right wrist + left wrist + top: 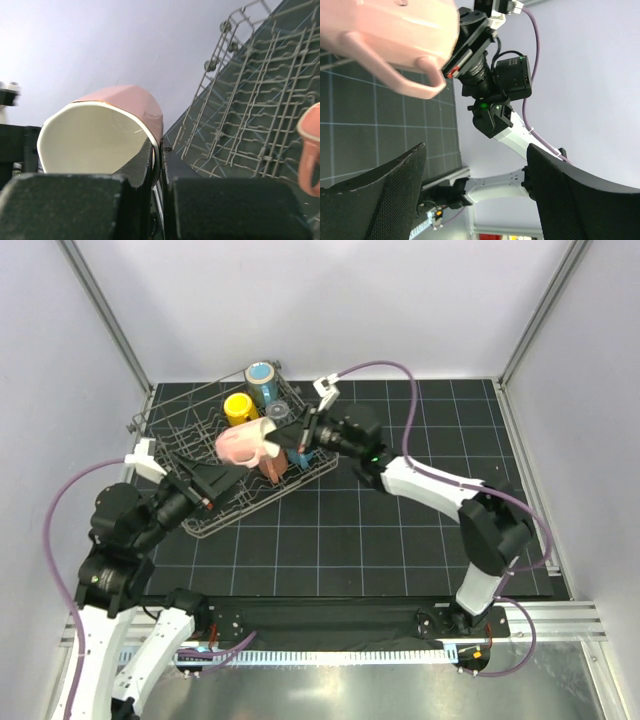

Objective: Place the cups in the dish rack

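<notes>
Just upper left of centre in the overhead view, the pink mug [240, 445] hangs tilted over the dish rack [215, 515], its rim clenched between the right arm's fingers [75, 205]. The left arm's fingers [370, 200] are spread wide nearby, lower left of the mug, grasping nothing. A yellow cup [238, 407] sits in the rack.

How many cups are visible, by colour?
Pink: 2, the pink mug and the salmon cup
Yellow: 1, the yellow cup
Light blue: 1, the light blue cup
Clear: 1, the clear tumbler
Blue: 1, the blue cup, mostly hidden
Total: 6
</notes>
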Available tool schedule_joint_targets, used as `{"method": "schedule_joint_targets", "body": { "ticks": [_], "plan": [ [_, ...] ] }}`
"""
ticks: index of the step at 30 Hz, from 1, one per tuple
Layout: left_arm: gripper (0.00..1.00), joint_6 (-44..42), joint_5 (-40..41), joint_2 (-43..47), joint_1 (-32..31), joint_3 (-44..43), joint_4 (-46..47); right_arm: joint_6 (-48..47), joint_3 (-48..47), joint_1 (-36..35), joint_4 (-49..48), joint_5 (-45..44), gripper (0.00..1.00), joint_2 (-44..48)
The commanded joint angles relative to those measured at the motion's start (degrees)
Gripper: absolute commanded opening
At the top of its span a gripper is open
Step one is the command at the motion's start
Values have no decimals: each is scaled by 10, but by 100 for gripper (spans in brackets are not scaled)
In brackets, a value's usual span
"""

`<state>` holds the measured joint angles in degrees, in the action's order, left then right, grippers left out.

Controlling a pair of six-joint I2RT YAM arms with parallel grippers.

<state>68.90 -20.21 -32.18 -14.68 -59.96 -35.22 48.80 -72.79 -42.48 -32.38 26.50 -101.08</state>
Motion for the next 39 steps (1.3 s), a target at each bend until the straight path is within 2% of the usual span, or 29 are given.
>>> {"method": "schedule_joint_targets", "body": {
  "ticks": [1,6,13,22,26,30,35,39],
  "plan": [
    [80,61,-79,6,-1,51,141,18,25,27,-167,24,4,85],
    [82,110,-93,-11,-1,85,169,3,82,49,-253,43,4,123],
    [83,132,-104,-28,-4,68,202,56,91,49,-351,74,4,95],
    [82,186,-90,-29,-26,104,267,61,103,34,-375,62,4,93],
    [80,189,-67,-37,-57,104,277,60,97,21,-378,49,4,88],
    [74,199,-31,-46,-97,116,307,54,93,8,-379,28,4,84],
    [60,194,31,-43,-151,122,319,58,92,-1,-390,20,4,78],
    [54,191,53,-30,-157,126,321,57,103,-2,-410,22,4,82]
  ]
}}
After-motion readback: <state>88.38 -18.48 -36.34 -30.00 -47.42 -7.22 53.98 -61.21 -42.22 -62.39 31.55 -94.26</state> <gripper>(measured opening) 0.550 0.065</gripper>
